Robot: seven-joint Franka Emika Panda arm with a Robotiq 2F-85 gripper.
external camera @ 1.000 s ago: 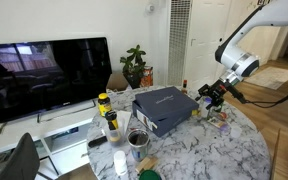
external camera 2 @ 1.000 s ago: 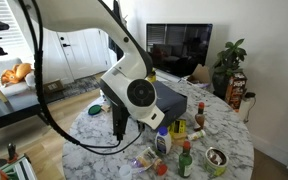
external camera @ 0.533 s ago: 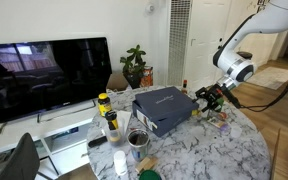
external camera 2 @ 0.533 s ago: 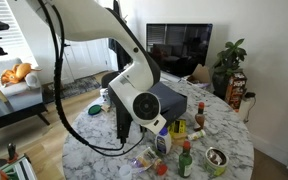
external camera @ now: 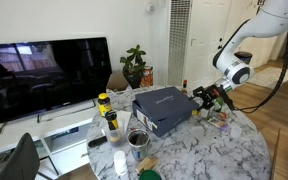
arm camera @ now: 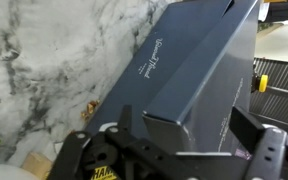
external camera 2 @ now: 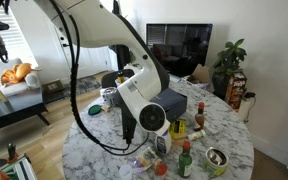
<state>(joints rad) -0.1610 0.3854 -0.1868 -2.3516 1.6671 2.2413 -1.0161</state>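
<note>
A dark blue rectangular box (external camera: 164, 108) with small silver lettering lies on a round marble table (external camera: 204, 150). My gripper (external camera: 206, 98) is at the box's near end, low over the table. In the wrist view the box (arm camera: 199, 60) fills most of the picture, and one of its corners stands between my open jaws (arm camera: 186, 124), with a black finger on each side and a gap to each. In an exterior view the arm's wrist hides most of the gripper (external camera 2: 127, 128), and the box (external camera 2: 176, 98) shows behind it.
Yellow-capped bottles (external camera: 104, 104), a metal cup (external camera: 138, 138) and small bottles (external camera 2: 184, 160) stand on the table beside the box. Small items (external camera: 220, 118) lie near the gripper. A television (external camera: 44, 75) and a potted plant (external camera: 134, 65) stand beyond the table.
The arm has moved a little toward the box, bringing the gripper closer to its end. The jaws have stayed open and the box has not moved.
</note>
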